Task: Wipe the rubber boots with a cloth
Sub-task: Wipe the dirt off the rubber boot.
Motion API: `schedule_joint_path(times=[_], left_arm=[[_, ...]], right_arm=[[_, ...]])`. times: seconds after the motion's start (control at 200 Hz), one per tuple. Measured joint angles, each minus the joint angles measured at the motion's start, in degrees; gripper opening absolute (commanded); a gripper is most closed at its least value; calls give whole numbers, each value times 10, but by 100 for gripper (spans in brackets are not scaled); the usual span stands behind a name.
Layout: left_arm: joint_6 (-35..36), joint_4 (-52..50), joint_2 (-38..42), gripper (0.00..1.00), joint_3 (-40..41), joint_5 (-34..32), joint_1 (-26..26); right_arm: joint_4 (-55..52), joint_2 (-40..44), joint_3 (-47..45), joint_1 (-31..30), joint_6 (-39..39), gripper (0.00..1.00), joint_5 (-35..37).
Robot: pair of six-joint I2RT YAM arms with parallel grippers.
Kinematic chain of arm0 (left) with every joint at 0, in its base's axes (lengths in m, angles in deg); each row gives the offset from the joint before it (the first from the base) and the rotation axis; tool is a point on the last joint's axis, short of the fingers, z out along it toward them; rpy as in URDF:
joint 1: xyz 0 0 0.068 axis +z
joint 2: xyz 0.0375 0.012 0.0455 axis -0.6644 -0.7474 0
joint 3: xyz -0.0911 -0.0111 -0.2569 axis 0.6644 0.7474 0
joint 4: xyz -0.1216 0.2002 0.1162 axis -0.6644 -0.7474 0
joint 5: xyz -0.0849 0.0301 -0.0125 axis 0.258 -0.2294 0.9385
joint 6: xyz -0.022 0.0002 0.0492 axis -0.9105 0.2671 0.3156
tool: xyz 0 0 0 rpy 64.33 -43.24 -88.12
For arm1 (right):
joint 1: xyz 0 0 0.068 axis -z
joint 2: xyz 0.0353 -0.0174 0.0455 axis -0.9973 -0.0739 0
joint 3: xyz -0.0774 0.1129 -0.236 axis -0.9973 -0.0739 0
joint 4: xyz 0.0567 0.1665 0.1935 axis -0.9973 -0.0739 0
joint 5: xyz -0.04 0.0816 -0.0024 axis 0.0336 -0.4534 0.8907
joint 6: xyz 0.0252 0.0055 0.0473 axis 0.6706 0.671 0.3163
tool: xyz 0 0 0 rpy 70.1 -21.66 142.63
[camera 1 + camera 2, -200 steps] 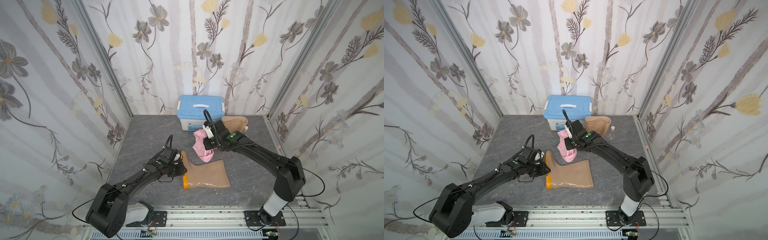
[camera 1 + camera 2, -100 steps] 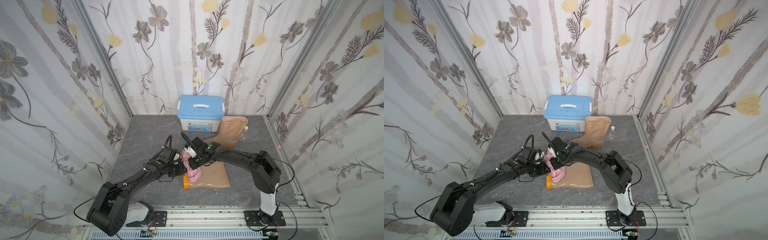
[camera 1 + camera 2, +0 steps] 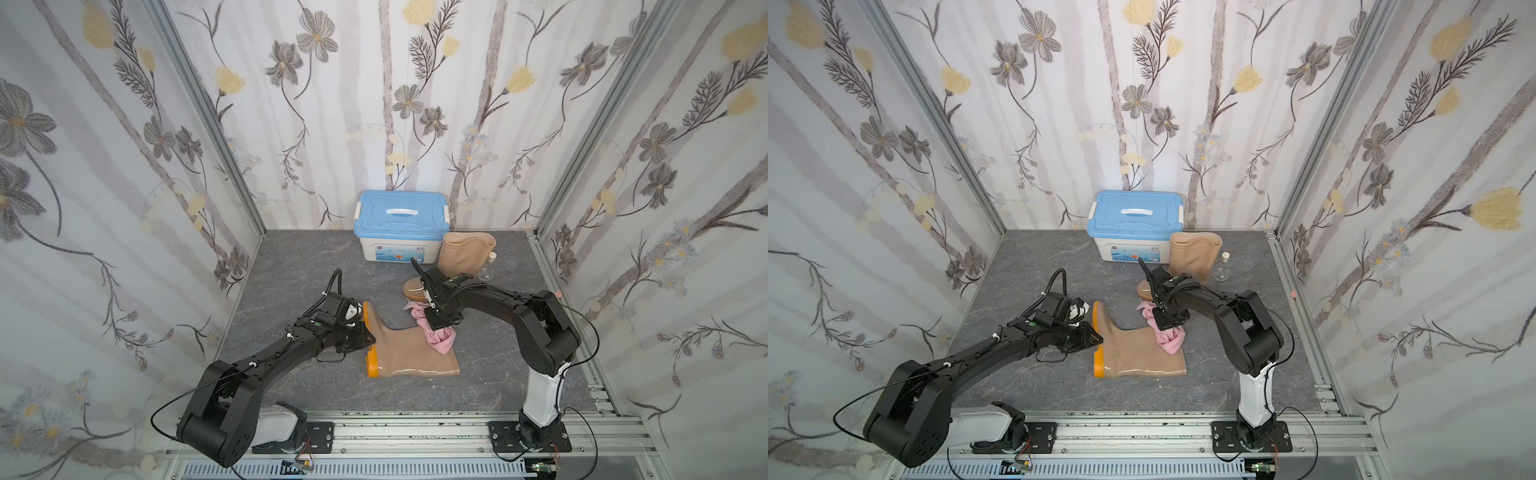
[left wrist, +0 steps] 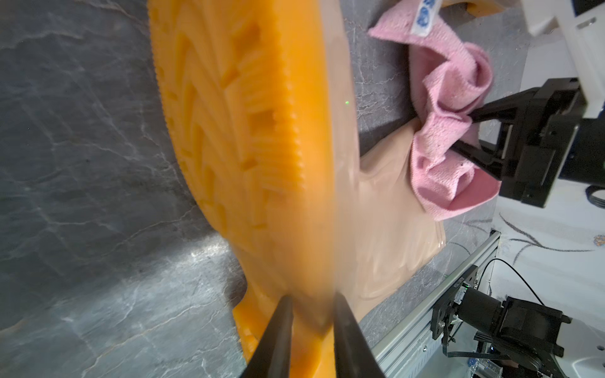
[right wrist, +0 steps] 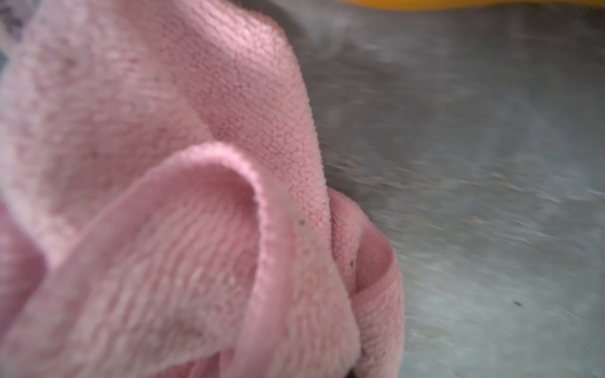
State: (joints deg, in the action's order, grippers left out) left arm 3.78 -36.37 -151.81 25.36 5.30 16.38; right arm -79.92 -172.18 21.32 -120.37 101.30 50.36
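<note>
Rubber boots (image 3: 411, 353), glossy tan with orange treaded soles (image 4: 229, 114): one lies flat mid-way on the grey table (image 3: 291, 270), its upright mate (image 3: 461, 257) stands far right.
My left claw (image 4: 311, 314) pinches the flat boot's stiff sole rim, nearly closed. My right claw (image 3: 441, 325) is clamped tight on the soft pink towelling cloth (image 3: 439, 340), draped on its shaft. Slick, floppy rubber, I judge: hold the sole.

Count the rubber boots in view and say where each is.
2. One boot lies on its side mid-table, pink cloth on its shaft; the other boot stands beside the blue-lidded box.
</note>
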Motion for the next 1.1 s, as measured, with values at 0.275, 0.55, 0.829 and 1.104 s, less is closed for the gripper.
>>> schedule_joint_path(times=[0.275, 0.55, 0.829, 1.104], left_arm=[[7, 2, -11, 24, -3, 16, 7], [14, 10, -21, 24, -4, 29, 9], [16, 9, -23, 25, -5, 36, 15], [16, 6, -21, 25, -5, 40, 20]], right_arm=[[22, 83, 16, -96, 2, 0, 34], [155, 4, 60, -204, 49, 0, -116], [114, 16, -9, -210, 1, 0, -30], [34, 101, -130, -79, 13, 0, 84]])
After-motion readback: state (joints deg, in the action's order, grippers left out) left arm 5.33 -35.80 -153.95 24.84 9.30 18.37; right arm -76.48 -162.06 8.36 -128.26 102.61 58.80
